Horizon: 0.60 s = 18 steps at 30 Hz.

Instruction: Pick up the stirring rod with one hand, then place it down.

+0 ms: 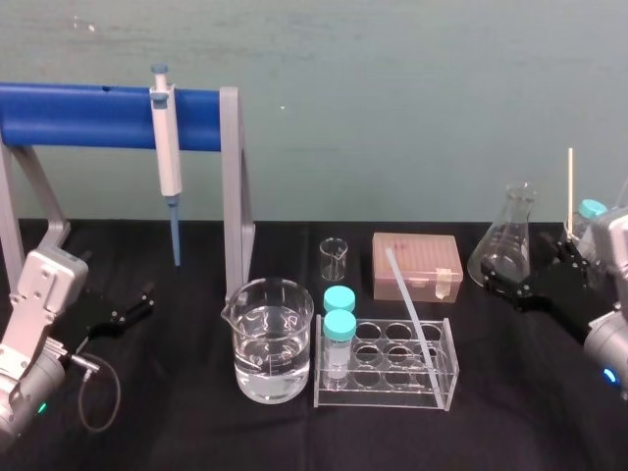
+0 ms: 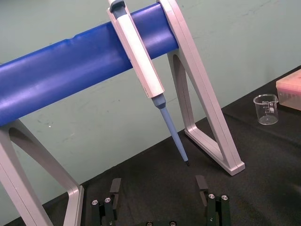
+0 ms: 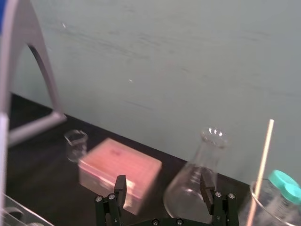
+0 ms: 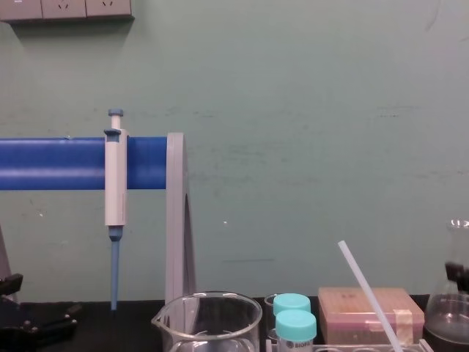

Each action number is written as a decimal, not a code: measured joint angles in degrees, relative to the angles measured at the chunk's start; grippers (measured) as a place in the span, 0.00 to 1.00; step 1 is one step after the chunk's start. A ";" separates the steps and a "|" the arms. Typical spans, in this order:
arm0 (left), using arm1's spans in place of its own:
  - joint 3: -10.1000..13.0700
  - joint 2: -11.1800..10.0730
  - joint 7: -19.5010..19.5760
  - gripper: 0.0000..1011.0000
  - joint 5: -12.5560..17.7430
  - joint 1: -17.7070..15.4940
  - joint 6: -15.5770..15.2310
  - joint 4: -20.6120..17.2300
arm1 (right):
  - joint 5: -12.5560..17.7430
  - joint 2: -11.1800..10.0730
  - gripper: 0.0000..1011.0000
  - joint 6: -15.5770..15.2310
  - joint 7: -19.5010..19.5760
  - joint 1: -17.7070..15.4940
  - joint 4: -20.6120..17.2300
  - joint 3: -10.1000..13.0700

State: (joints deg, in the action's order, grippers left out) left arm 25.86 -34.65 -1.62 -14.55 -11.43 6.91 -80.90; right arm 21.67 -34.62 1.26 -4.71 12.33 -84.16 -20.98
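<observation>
The head view takes in the whole bench [image 1: 196, 422] from above and shows the foot of the stirring rod [image 1: 409, 306] set in a right-hand well of the clear tube rack [image 1: 388, 378]. The chest view catches the same rod [image 4: 366, 290] side-on against the green wall, its upper end higher than the pink tip box [image 4: 370, 312]. The rod's long axis is steeply tilted rather than upright, and its upper end points back and toward the robot's left, over the front edge of the tip box [image 1: 417, 265]. Two teal-capped tubes [image 1: 340, 324] stand at the rack's left end, a beaker of water [image 1: 273, 339] sits just beside them, and a small empty beaker [image 1: 334, 258] stands behind. The right gripper [image 1: 535, 267] hangs low near the conical flask [image 1: 510, 240], well apart from the rod, its jaws spread. From its wrist camera the right gripper [image 3: 163, 186] faces the flask [image 3: 197, 183] and the tip box [image 3: 120, 172], with a thin pale stick [image 3: 262, 162] off to one side. The left gripper [image 1: 135, 304] rests near the bench on the far left, jaws spread and holding nothing. Its wrist camera shows the left gripper [image 2: 158, 188] below the pipette [image 2: 141, 56], which hangs from the blue-barred stand [image 2: 61, 70].
</observation>
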 joint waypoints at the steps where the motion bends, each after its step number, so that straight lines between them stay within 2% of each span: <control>1: 0.00 0.00 0.00 0.99 0.00 0.00 0.00 0.00 | 2.06 -0.16 0.99 -1.71 -1.78 0.04 -1.05 0.83; 2: 0.00 0.00 0.00 0.99 0.00 0.00 0.00 0.00 | 2.06 -0.16 0.99 -1.71 -1.78 0.04 -1.05 0.83; 3: 0.00 0.00 0.00 0.99 0.00 0.00 0.00 0.00 | 4.16 -0.30 0.99 -3.47 -3.62 0.04 -2.18 1.62; 5: 0.00 0.00 0.00 0.99 0.00 0.00 0.00 0.00 | 6.29 -0.46 0.99 -5.28 -5.64 0.04 -3.26 2.36; 7: 0.00 0.00 0.00 0.99 0.00 0.00 0.00 0.00 | 10.21 -0.65 0.99 -8.67 -9.64 0.11 -5.27 3.33; 8: 0.00 0.00 0.00 0.99 0.00 0.00 0.00 0.00 | 10.21 -0.65 0.99 -8.67 -9.64 0.11 -5.27 3.33; 9: 0.00 0.00 0.00 0.99 0.00 0.00 0.00 0.00 | 11.70 -0.71 0.99 -10.01 -11.40 0.20 -6.09 3.68; 13: 0.00 0.00 0.00 0.99 0.00 0.00 0.00 0.00 | 14.44 -0.96 0.99 -12.45 -15.96 0.60 -7.63 3.99; 18: 0.00 0.00 0.00 0.99 0.00 0.00 0.00 0.00 | 16.76 -1.49 0.99 -15.10 -20.30 2.31 -7.93 2.59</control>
State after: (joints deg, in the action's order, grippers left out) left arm 25.86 -34.65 -1.62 -14.55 -11.43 6.91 -80.90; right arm 38.43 -36.11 -13.84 -25.01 14.64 -92.09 -18.39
